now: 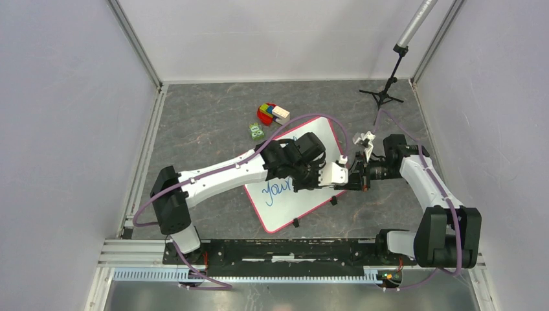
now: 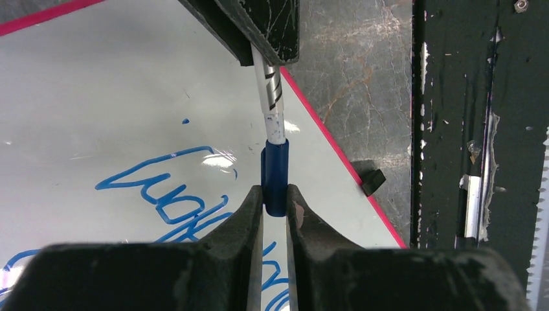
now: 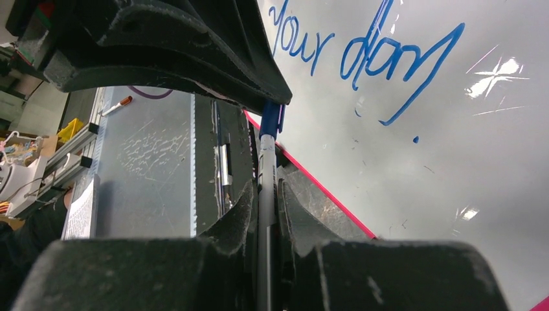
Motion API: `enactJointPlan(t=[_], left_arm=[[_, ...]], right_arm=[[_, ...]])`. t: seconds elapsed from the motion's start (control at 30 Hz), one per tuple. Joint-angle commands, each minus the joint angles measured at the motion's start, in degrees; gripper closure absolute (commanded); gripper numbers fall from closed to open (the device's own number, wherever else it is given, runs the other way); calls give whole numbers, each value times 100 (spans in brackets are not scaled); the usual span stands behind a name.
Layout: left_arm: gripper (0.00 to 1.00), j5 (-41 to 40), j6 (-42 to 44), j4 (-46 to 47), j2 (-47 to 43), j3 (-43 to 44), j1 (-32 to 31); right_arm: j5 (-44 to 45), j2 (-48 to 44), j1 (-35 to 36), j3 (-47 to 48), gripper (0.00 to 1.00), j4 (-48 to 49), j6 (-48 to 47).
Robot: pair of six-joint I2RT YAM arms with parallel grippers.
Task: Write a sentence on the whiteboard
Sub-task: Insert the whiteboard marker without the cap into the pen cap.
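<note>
The whiteboard (image 1: 288, 210) lies tilted on the grey table, pink-rimmed. The blue sentence (image 3: 362, 52) reads "your day" in the right wrist view. Only "your" (image 1: 278, 190) shows from above, the rest being under the left arm; strokes of the lettering (image 2: 162, 188) show below the left wrist. Both grippers meet over the board's right edge. My left gripper (image 2: 275, 192) is shut on the marker's blue cap (image 2: 275, 172). My right gripper (image 3: 265, 191) is shut on the marker's white barrel (image 2: 272, 103). Cap and barrel are in line and joined.
Coloured blocks (image 1: 272, 113) and a small green item (image 1: 257, 131) lie beyond the board's far corner. A black tripod stand (image 1: 383, 91) is at the back right. The black base rail (image 1: 291, 249) runs along the near edge. Black clips (image 1: 296, 223) stick out from the board's rim.
</note>
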Motion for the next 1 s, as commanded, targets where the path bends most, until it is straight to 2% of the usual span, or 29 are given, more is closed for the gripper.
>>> enactJointPlan(t=[0.0,0.1,0.23,0.3,0.5,0.73,0.97], left_arm=[[98,152,-262,47,106,374,-40],[98,138,-288,-45,193,527,-55],[98,196,-406,6,218,583,-55],[98,190,-476,150,190,525,-57],[98,138,-635,402,213,718,-59],[98,241,-785,620,368,1127,-60],[98,938,-1051,626,442,1573,-59]], right_arm=[[51,75,121,249,100,377,465],[296,-101,309,71,100,1463,1735],[780,-846,593,-683,100,4098,4045],[776,-977,755,-946,100,4849,4747],[699,-715,1285,-1066,100,5105,4830],[718,-678,1509,-1243,100,5616,5222],[601,-654,1588,-1343,100,5711,5203]])
